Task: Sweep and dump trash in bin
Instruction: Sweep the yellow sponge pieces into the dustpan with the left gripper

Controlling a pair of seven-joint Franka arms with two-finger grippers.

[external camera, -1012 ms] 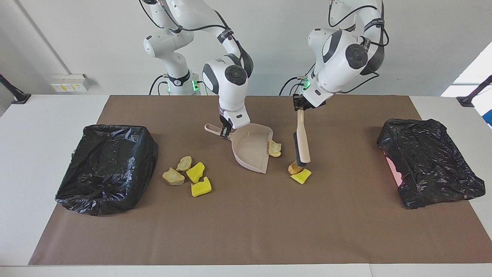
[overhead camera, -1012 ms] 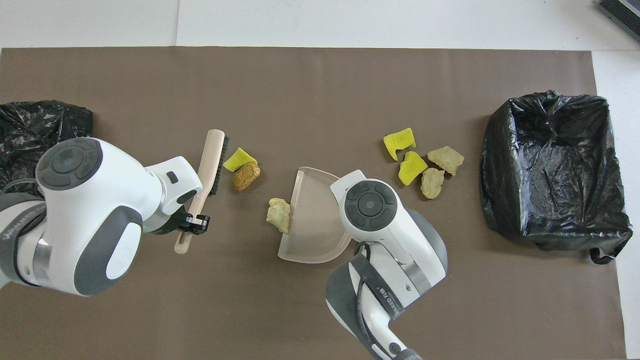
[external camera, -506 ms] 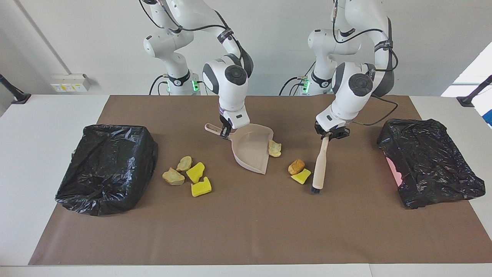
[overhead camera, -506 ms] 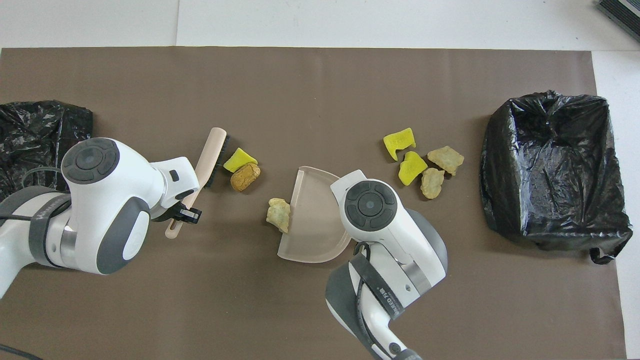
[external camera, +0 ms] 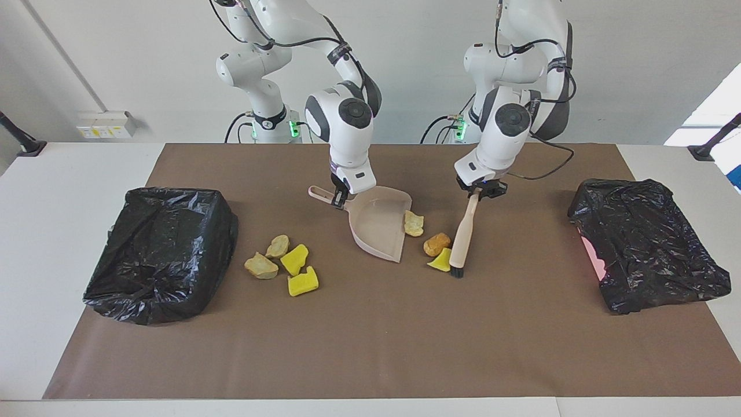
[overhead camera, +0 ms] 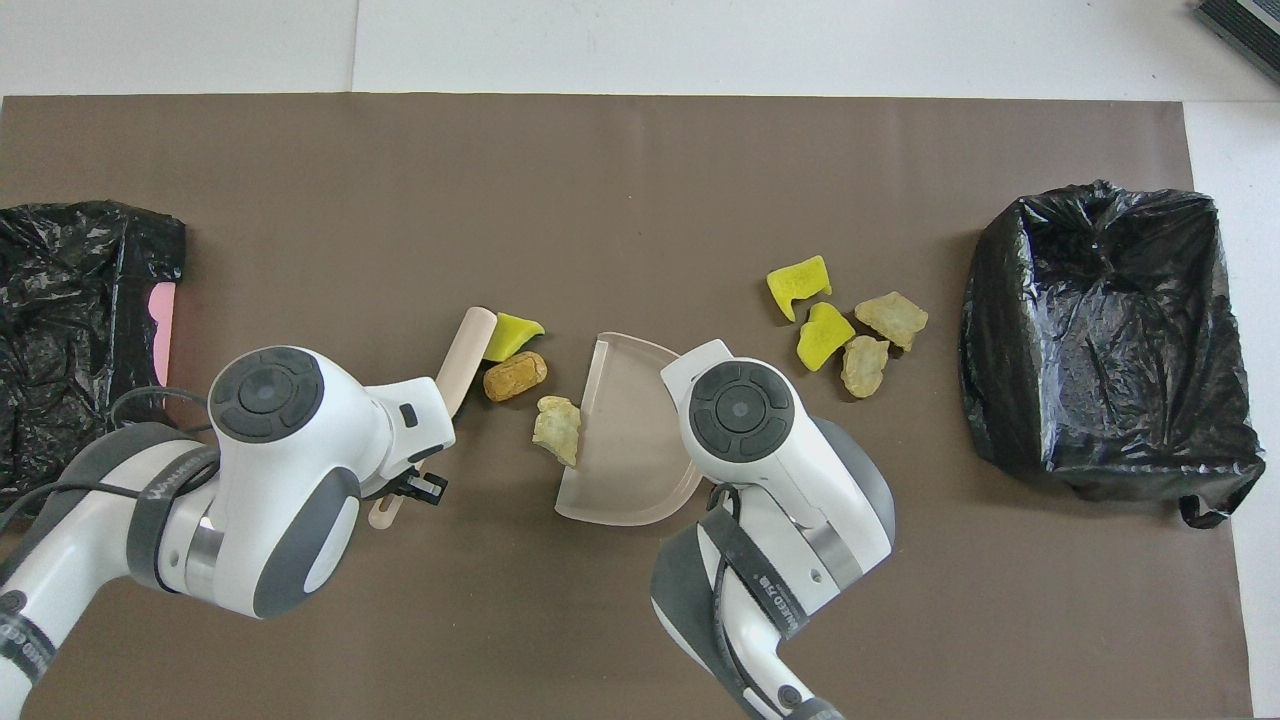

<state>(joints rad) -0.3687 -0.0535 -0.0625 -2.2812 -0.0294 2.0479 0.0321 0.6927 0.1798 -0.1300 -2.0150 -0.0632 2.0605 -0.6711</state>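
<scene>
Trash (external camera: 437, 244) lies at my brush's (external camera: 461, 240) three o'clock, just short of the dustpan (external camera: 379, 228). My left gripper (external camera: 480, 191) grasps the brush, right gripper (external camera: 340, 197) the dustpan handle; a fast stroke could scatter lumps past the pan's lip.

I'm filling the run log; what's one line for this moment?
left hand: shut on brush, at two lumps | right hand: shut on dustpan | pan: one lump at lip

A brown mat (external camera: 370, 347) covers most of a white table (external camera: 58, 231). In the facing view, a socket box (external camera: 107, 123) sits on the wall at ten o'clock from the mat's centre. Black stands rest at the table's ten o'clock (external camera: 20, 139) and two o'clock (external camera: 715, 142) corners.
</scene>
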